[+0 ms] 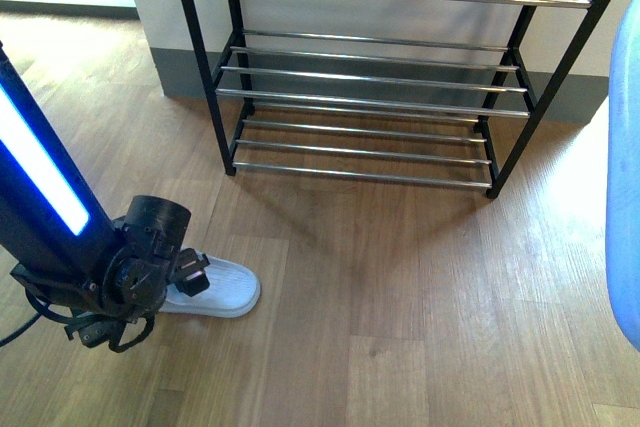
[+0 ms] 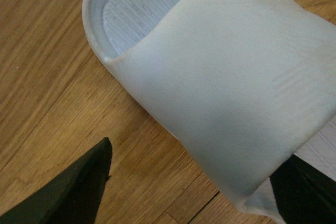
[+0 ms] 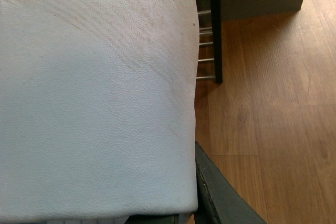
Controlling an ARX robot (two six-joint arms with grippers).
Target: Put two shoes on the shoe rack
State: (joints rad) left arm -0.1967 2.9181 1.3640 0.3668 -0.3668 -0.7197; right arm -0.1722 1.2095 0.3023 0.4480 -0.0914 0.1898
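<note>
rack [image 1: 204, 65] top cropped, held slide [image 1: 625, 167] mostly offscr.

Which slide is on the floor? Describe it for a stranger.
Start at the black shoe rack, then come forward and left across the wood floor. The pale blue slide lies flat there at the left gripper; its twin hangs off the floor at the right edge.

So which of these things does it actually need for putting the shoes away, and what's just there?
Part of the job: pale blue moulded slide, between the left arm's fingers; second pale blue moulded slide, held up by the right arm's fingers; tall black metal-framed shoe rack with chrome bars.
Just there: brown wooden plank floor; grey skirting board.
</note>
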